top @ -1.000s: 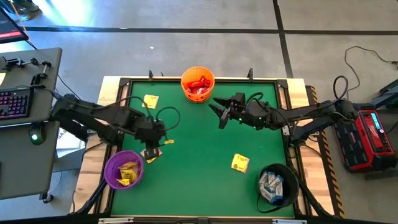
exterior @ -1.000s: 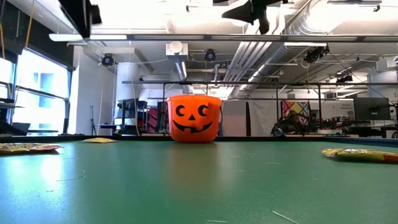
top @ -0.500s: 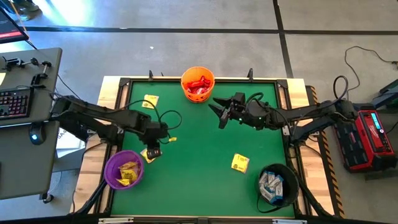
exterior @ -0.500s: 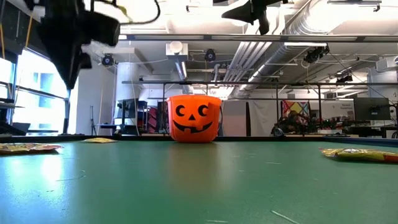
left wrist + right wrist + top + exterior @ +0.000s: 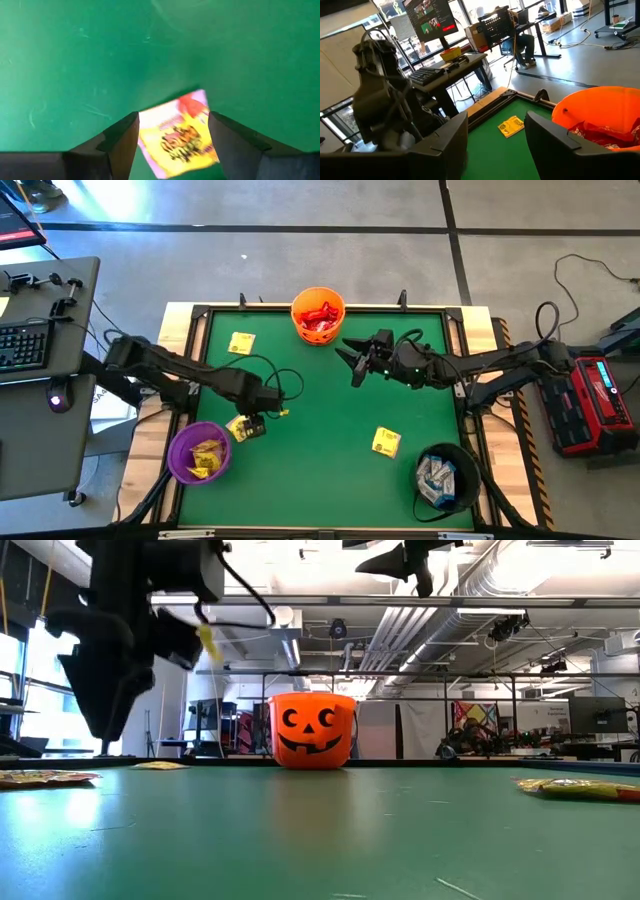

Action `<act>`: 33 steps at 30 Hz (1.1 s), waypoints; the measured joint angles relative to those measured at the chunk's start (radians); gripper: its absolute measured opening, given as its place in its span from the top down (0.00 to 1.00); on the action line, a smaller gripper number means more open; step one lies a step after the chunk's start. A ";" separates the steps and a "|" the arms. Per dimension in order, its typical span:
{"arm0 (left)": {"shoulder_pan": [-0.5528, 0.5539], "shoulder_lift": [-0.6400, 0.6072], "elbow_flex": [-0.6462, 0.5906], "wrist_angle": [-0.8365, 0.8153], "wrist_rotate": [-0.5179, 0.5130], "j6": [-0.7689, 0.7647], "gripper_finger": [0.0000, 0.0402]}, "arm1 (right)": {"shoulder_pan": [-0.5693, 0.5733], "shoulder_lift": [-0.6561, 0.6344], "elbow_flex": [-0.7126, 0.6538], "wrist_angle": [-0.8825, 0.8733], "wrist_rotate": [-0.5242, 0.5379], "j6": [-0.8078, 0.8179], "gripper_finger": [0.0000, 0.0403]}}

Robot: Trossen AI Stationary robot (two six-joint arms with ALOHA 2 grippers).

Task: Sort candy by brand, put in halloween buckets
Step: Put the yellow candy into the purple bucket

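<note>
Green table (image 5: 320, 440) carries orange bucket (image 5: 318, 315), purple bucket (image 5: 199, 451), black bucket (image 5: 446, 477), loose yellow packets (image 5: 386, 442).

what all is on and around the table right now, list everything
orange bucket: one, orange with black pumpkin face, far middle edge of the table, red candy inside
purple bucket: one, purple, near left corner, yellow candy inside
black bucket: one, black, near right corner, white-blue candy inside
loose yellow candy: three on the green mat, one far left, one near right, one by the left hand
table: one, green mat in a wooden frame
keyboard: one, black, on the desk left of the table
red box: one, on the floor to the right
left hand: open, over the mat beside the purple bucket
right hand: open, empty, raised near the orange bucket
</note>
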 joint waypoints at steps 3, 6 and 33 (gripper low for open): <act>0.000 0.054 0.000 0.013 -0.007 0.003 0.42 | 0.000 0.000 0.000 0.000 0.000 0.015 0.54; 0.000 0.104 0.000 0.023 -0.006 0.002 0.42 | 0.000 0.000 0.000 0.000 0.000 0.015 0.54; 0.006 0.097 0.004 -0.024 0.011 0.111 0.99 | 0.000 0.000 0.000 -0.029 0.001 0.012 0.54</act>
